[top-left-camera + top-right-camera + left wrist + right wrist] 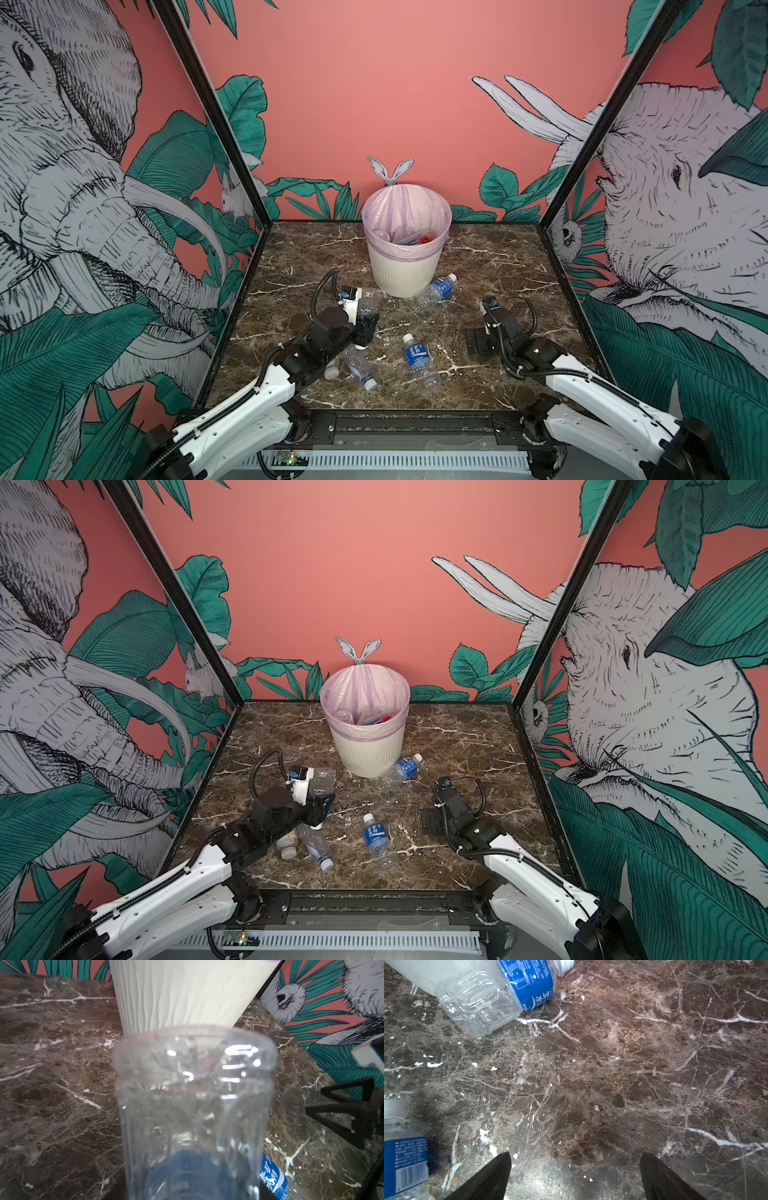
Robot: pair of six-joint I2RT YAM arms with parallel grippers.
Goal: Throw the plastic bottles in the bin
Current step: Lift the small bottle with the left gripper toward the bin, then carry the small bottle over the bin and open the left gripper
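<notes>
Step in hand: as I judge it, carrying a gripped bottle to the bin.
Left claw (366, 318): about half closed on a clear bottle (195, 1105), low over the table (478, 257), with the bottle's base pointing at the bin.
Bin (405, 266): upright at the middle back of the table, with a lilac bag and some bottles inside. Its rim stands well above the held bottle.
Right claw (575, 1157): jaws wide and empty, over bare table.
On the table: a blue-labelled bottle (441, 287) lies apparently against the bin's foot. A second labelled bottle (417, 357) lies mid-table. An unlabelled bottle (360, 369) and a white-capped bottle (286, 845) lie beside the left arm.
Doing it well: raise the bottle until it clears the rim, then move forward over the opening and let go only above the bag. Thin plastic can slip, so keep the squeeze steady.
Risk: a low, straight push would likely hit the ribbed wall and shove the bin.
</notes>
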